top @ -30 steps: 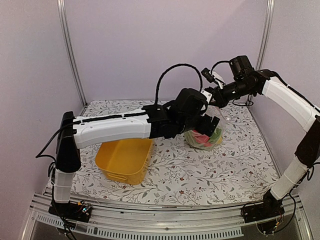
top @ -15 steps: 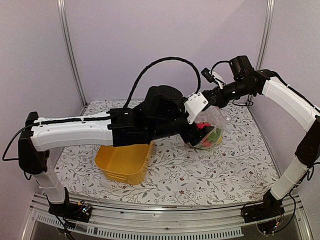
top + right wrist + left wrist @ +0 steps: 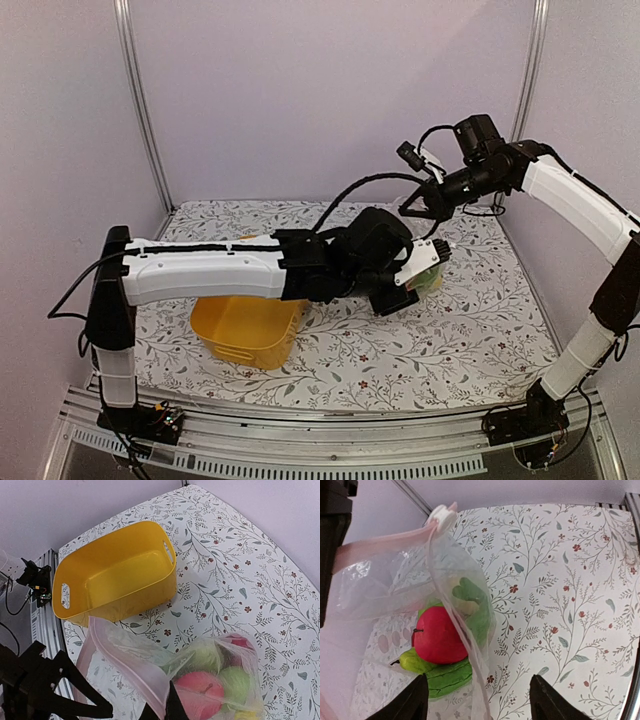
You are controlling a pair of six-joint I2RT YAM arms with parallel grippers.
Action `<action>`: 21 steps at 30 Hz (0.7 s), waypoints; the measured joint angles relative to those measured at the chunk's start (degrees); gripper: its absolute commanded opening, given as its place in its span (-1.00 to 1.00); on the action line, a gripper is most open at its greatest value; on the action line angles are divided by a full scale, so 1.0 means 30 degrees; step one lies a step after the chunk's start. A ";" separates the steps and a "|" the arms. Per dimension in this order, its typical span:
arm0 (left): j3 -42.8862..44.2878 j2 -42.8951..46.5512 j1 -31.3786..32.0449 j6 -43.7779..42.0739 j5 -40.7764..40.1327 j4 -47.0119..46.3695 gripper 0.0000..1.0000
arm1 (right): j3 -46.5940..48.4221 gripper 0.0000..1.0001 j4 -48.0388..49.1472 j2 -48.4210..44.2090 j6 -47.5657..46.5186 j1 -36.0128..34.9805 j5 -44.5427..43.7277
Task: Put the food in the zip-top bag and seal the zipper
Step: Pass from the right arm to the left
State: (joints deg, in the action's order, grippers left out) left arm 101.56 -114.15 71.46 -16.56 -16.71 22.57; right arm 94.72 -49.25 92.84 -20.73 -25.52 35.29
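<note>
Right claw (image 3: 167,706) pinches the zip-top bag (image 3: 142,652) at its zipper (image 3: 385,542); left claw (image 3: 479,679) spread, bagged food (image 3: 437,635) just ahead.

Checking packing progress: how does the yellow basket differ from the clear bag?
The basket is opaque yellow and empty; the bag is see-through and holds the toy food. The basket sits on the table; the bag is held up by the right end effector. Both mouths look open.
</note>
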 measured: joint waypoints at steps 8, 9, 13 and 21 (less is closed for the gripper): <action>0.0947 -0.1239 -0.0036 0.0080 -0.2106 0.0299 -0.19 | -0.0240 -1.00 -0.0226 -0.0051 -0.0415 -0.0277 0.0546; 0.1107 -0.1239 -0.0036 -0.0022 -0.2076 0.0350 -0.26 | -0.0240 -1.00 -0.0226 -0.0051 -0.0423 -0.0277 0.0583; 0.1319 -0.1239 -0.0036 -0.0495 -0.1778 0.0641 -0.42 | -0.0240 -1.00 -0.0233 -0.0073 -0.0415 -0.0277 0.0743; 0.1719 -0.1661 -0.0036 -0.1319 -0.1603 0.1195 -0.78 | -0.0240 -1.00 -0.0313 -0.0073 -0.0408 -0.0277 0.1020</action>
State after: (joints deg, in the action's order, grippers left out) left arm 106.72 -119.13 71.35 -20.51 -21.52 26.15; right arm 94.00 -50.19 92.62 -21.96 -26.35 38.35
